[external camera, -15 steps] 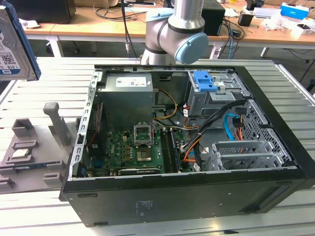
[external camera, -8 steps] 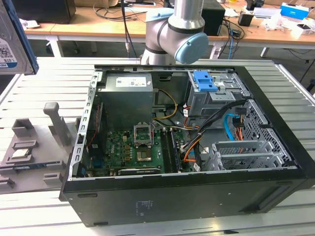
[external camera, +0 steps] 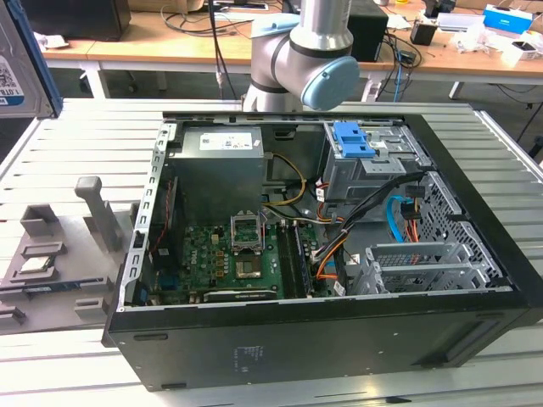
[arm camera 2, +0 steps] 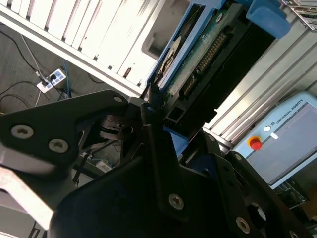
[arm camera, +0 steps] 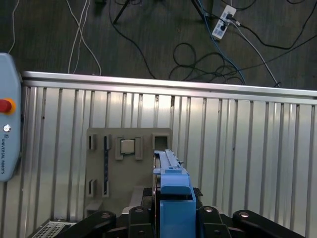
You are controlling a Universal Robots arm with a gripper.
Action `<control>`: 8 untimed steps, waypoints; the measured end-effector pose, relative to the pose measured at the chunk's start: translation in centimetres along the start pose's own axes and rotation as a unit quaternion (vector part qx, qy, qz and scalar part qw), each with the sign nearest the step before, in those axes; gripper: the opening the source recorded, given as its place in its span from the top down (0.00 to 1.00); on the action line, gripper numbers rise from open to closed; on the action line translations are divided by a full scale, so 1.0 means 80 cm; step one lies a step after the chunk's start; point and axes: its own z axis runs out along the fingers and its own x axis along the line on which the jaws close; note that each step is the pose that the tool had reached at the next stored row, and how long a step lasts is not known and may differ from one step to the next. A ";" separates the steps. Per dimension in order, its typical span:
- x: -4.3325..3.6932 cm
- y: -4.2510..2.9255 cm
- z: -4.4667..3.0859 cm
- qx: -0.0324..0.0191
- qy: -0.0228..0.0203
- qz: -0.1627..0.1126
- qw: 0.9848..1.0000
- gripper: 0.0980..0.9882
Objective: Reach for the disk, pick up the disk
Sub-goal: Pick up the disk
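The disk (arm camera: 172, 191) is a silver drive with blue rails, seen edge-on in the first wrist view between the black fingers (arm camera: 141, 214). My gripper (arm camera: 173, 210) is shut on it. In the second wrist view the disk (arm camera 2: 198, 64) shows its green circuit board and blue rail, and the gripper (arm camera 2: 157, 111) clamps its near end. The disk hangs in the air above the slatted table, over the grey holder (arm camera: 129, 168). At the top of the exterior view's far left, the disk (external camera: 21, 64) shows its label and blue edge.
An open computer case (external camera: 475, 331) fills the middle of the table, with a blue clip (external camera: 352, 140) on its drive cage. The grey holder (external camera: 51, 254) lies at the exterior view's left. A pendant (arm camera: 7, 129) rests at the table's edge. Cables and a power strip (arm camera: 223, 25) lie on the floor.
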 end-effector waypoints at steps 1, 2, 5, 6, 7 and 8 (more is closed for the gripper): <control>0.000 0.0000 -0.0032 0.000 0.000 0.000 1.000 0.70; 0.000 -0.0001 -0.0067 0.000 0.000 0.000 1.000 0.70; 0.000 0.0000 -0.0128 0.000 0.000 0.000 1.000 0.70; 0.000 -0.0001 -0.0148 0.000 0.000 0.000 1.000 0.70; 0.000 -0.0001 -0.0160 0.000 0.000 0.000 1.000 0.70; 0.000 -0.0001 -0.0201 0.000 0.000 0.000 1.000 0.70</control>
